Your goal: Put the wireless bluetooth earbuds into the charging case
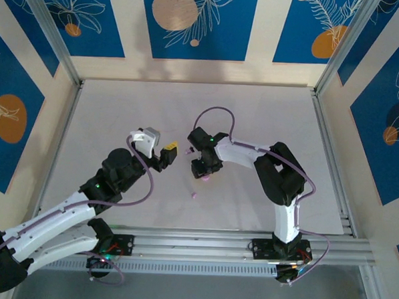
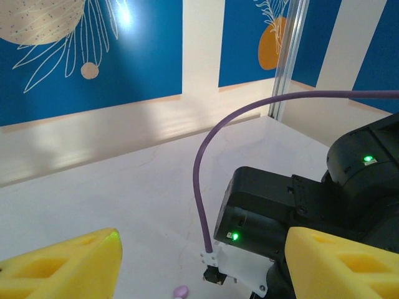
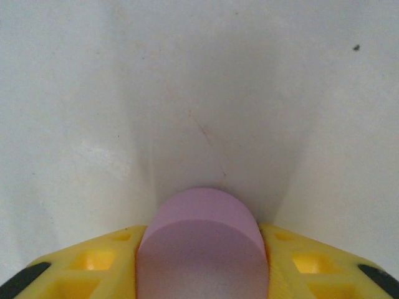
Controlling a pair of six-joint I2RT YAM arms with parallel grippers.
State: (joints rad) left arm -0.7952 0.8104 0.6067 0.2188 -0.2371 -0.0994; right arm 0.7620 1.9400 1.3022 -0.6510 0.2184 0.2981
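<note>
Blue wall panels (image 1: 99,17) printed with white leaves and orange discs close in a pale counter (image 1: 121,105) on three sides, with silver frame posts (image 1: 338,53) in the far corners. Both arms reach in from the near edge and meet around the middle of the counter. The left pincer (image 1: 170,151) hangs above the surface, holding nothing. In its own wrist view the left pincer (image 2: 202,249) has its yellow fingers (image 2: 68,265) spread wide apart at the bottom corners. Between them the black body of the right arm (image 2: 293,205) shows with green lights lit and a purple cable (image 2: 202,180) arching over it. The right pincer (image 1: 206,175) points down at the counter just beside the left one. In the right wrist view the right pincer (image 3: 201,232) has a smooth, rounded pink piece, probably the charging case (image 3: 201,249), sitting between its yellow fingers (image 3: 93,268), which look pressed against both of the piece's sides. One small purple earbud (image 1: 194,196) lies loose on the counter a little nearer than the right pincer and apart from it. The left wrist view catches what seems to be another earbud (image 2: 181,291) at its lower edge.
</note>
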